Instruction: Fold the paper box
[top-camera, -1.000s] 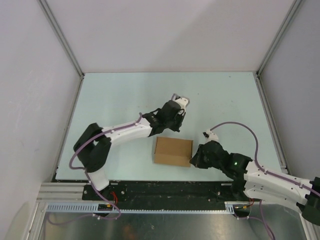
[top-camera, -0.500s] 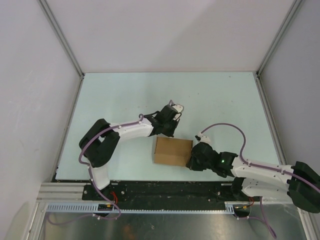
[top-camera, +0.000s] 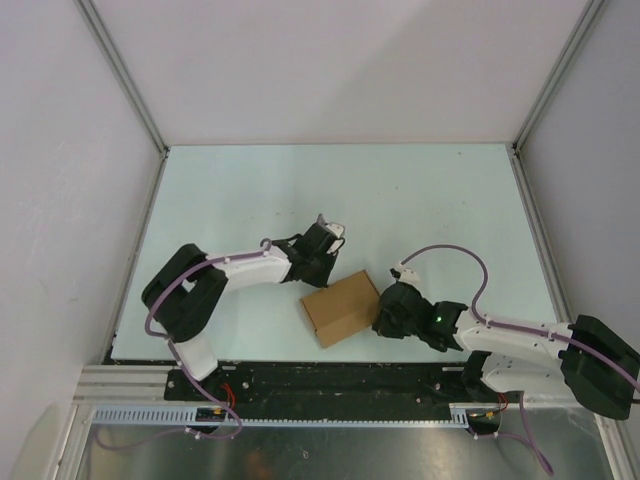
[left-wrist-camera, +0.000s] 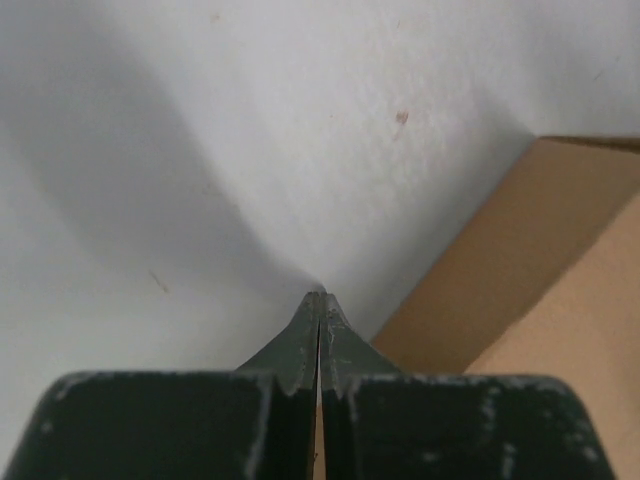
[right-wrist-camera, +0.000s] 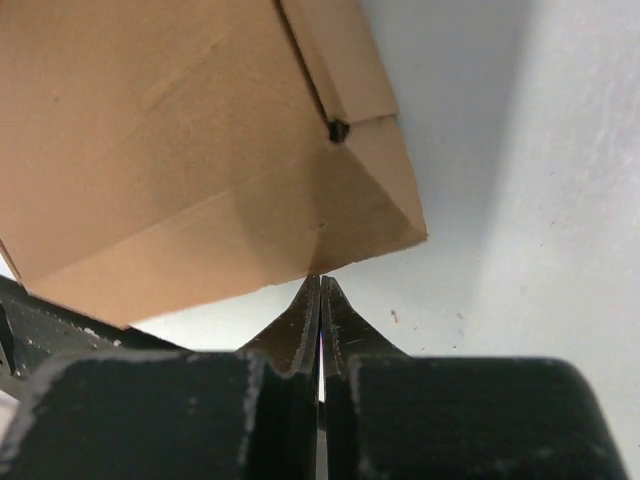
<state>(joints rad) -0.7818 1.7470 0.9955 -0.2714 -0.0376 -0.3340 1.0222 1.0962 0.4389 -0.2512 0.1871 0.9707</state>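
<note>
Top view: you have the paper box (top-camera: 342, 307), closed and skewed, on the table (top-camera: 430, 200) near its front edge, between left gripper (top-camera: 306, 276) and right gripper (top-camera: 381, 318).
Left wrist: jaws pressed together, empty; box just right.
Right wrist: jaws pressed together, empty; tips at the box's edge.

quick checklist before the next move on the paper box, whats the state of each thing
1. left gripper shut, holding nothing: ok
2. right gripper shut, holding nothing: ok
3. paper box on the table, close to its near edge: ok
4. right gripper touching the paper box: cannot tell
5. paper box fully closed up on every side: cannot tell
</note>
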